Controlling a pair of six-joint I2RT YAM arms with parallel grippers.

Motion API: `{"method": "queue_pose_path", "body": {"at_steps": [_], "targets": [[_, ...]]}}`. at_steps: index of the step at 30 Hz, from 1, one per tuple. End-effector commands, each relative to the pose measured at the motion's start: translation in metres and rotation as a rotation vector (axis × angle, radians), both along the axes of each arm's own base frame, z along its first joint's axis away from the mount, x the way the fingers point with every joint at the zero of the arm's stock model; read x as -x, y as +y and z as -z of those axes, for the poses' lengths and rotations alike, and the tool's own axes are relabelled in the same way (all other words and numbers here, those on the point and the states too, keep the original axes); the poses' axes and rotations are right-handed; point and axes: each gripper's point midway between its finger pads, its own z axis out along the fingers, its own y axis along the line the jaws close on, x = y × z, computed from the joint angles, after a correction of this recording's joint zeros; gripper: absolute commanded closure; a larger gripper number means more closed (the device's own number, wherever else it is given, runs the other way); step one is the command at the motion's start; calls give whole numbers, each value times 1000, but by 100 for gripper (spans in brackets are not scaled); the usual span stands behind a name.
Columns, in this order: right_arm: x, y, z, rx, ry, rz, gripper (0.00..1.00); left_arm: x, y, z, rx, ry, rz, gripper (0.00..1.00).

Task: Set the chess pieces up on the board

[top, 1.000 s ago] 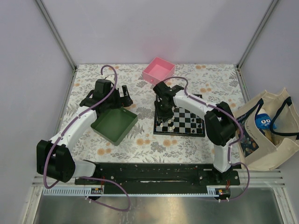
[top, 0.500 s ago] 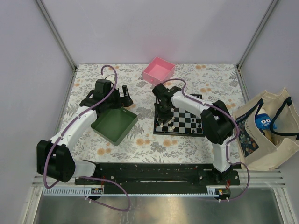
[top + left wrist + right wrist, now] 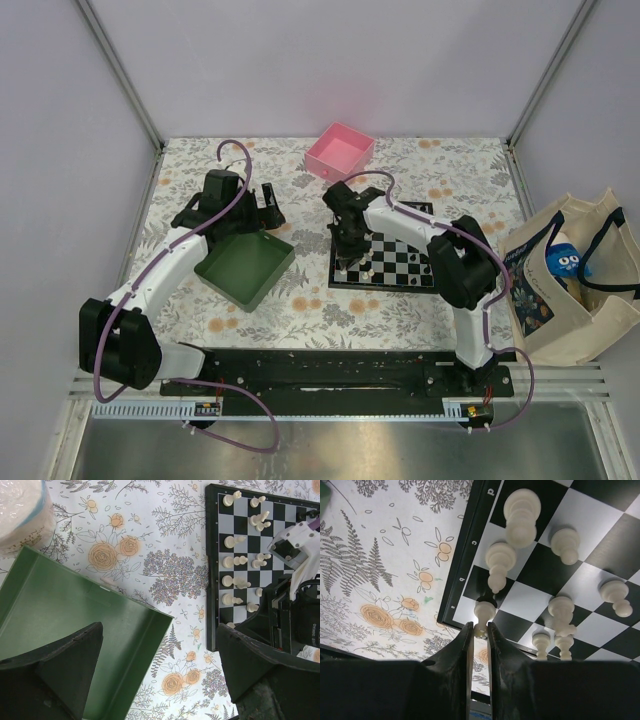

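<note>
The board (image 3: 385, 287) lies right of centre, with cream chess pieces (image 3: 229, 562) standing in two ragged columns along its left side. In the right wrist view my right gripper (image 3: 480, 627) is closed around the head of a cream piece (image 3: 484, 611) standing on the corner square by the board's dark rim (image 3: 465, 560). Other cream pieces (image 3: 521, 517) stand on the squares beyond it. From above, the right gripper (image 3: 350, 258) points down at the board's near-left corner. My left gripper (image 3: 159, 627) hangs open and empty over the green tray's edge, left of the board (image 3: 212, 580).
A green tray (image 3: 245, 265) sits left of the board and a pink box (image 3: 340, 152) behind it. A tote bag (image 3: 570, 275) leans at the table's right edge. A white wrapped roll (image 3: 20, 510) shows in the left wrist view's top-left corner.
The right gripper has shifted slightly left and toward the board's near-left corner, and its fingers have closed in on the cream piece. The left arm has not moved.
</note>
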Motion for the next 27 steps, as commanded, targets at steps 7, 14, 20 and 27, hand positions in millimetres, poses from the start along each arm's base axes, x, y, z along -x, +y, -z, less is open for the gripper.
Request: {"method": "queue_pose_path", "body": {"at_steps": [7, 14, 20, 27], "targets": [[21, 13, -8, -24, -4, -34, 85, -6, -5, -9, 25, -42, 11, 1], [22, 15, -5, -15, -8, -39, 78, -6, -5, -8, 24, -39, 11, 1], [16, 17, -13, -18, -33, -46, 62, -6, -4, -10, 25, -45, 10, 1], [0, 15, -44, -22, -131, -39, 58, -6, -5, -9, 24, -42, 12, 1]]}}
